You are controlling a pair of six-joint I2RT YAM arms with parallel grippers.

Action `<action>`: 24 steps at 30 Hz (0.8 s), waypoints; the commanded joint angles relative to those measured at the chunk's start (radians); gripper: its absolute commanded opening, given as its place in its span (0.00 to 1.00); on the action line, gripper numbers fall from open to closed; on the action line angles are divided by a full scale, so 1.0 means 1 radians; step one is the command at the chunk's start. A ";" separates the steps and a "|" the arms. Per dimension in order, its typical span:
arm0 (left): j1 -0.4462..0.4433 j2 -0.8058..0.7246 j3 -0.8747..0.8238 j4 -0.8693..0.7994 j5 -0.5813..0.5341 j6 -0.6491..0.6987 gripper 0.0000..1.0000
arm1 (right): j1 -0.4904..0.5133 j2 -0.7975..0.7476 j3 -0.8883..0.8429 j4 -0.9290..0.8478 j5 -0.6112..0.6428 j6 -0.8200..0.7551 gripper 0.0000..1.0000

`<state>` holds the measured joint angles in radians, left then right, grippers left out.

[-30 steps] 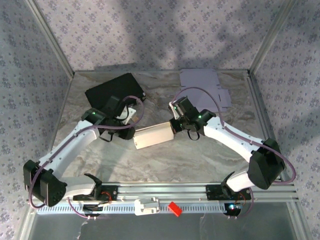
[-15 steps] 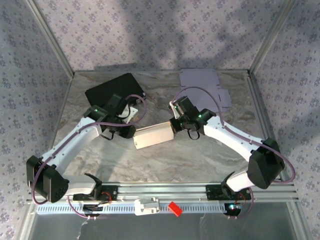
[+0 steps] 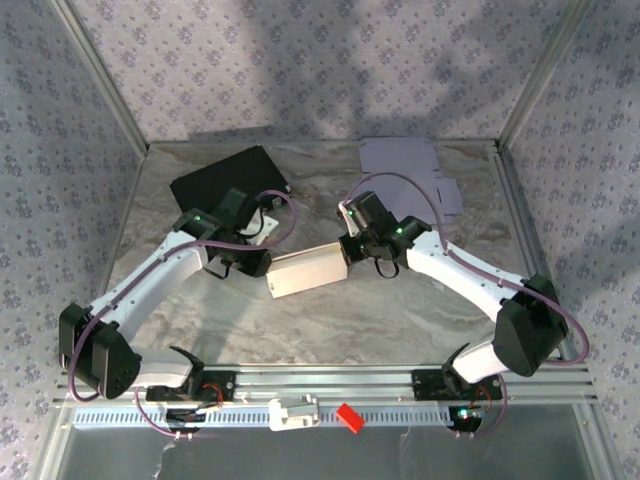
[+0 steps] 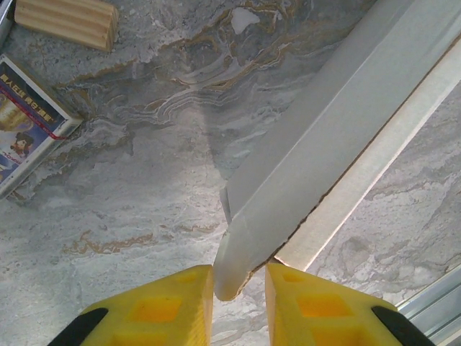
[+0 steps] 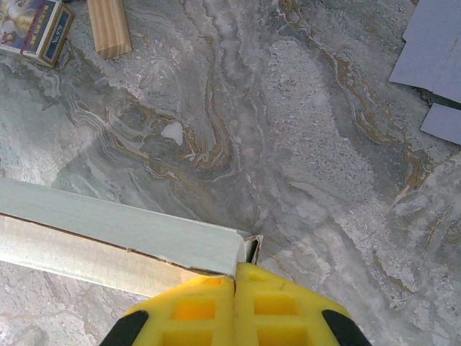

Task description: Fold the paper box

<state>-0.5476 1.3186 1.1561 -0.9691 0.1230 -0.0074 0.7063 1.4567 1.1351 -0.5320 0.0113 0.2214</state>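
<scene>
The paper box [image 3: 308, 270] is a long pale carton held slantwise above mid-table. In the right wrist view my right gripper [image 5: 235, 285] is shut, its fingers pressed together on the thin wall at the end corner of the box [image 5: 122, 231]. From above, that gripper [image 3: 350, 255] sits at the box's right end. My left gripper [image 3: 262, 262] is at the left end. In the left wrist view the box [image 4: 338, 130] ends in a rounded flap [image 4: 241, 252]. That flap pokes between the fingers of the left gripper [image 4: 239, 288], which stands narrowly open. The flap is against the left finger, with a gap to the right one.
A black flat sheet [image 3: 230, 180] lies at the back left and a lilac flat cut-out [image 3: 410, 165] at the back right. A wooden block [image 4: 68, 20] and a card pack [image 4: 25, 122] lie near the left arm. Metal frame posts edge the table.
My left arm has shifted only slightly at the box's left end, and its jaws have narrowed around the flap. The right gripper and the box have stayed put.
</scene>
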 commanded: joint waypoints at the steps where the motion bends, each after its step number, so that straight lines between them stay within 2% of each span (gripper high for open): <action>1: 0.003 -0.007 0.011 -0.014 0.004 0.026 0.26 | -0.007 0.017 0.018 -0.043 -0.011 0.011 0.00; 15: 0.003 0.008 0.035 -0.015 -0.004 0.003 0.12 | -0.004 0.014 0.014 -0.039 -0.011 0.012 0.00; 24: 0.003 0.031 0.063 -0.037 0.025 -0.101 0.03 | 0.014 0.010 0.010 -0.033 0.004 0.030 0.00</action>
<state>-0.5449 1.3449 1.1870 -0.9794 0.1192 -0.0540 0.7078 1.4586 1.1358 -0.5312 0.0132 0.2291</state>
